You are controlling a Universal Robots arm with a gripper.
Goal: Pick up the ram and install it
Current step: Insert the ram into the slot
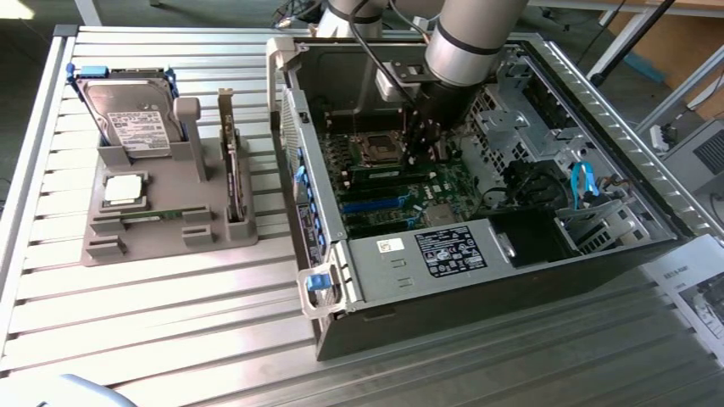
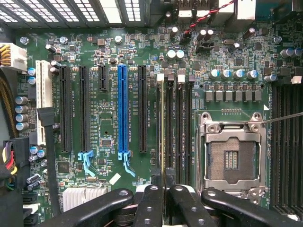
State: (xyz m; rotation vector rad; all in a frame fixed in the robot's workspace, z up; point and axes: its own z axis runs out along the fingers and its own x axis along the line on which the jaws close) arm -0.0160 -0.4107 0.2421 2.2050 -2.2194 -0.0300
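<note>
1. Nearest: matte black, bolt-studded end effector, clenched on the ram between its two inner fingers.
2. Thin green board, seen edge-on as a narrow pale line, reaching out from the end effector along the long black memory slots, just beside the square metal-framed processor socket.
3. Beneath: glossy green motherboard, studded with silver-capped capacitors, one blue slot among black ones.
4. Open dark steel computer case on the ribbed aluminium tabletop; grey plastic tray at the exterior view's left, well apart from the end effector.
</note>
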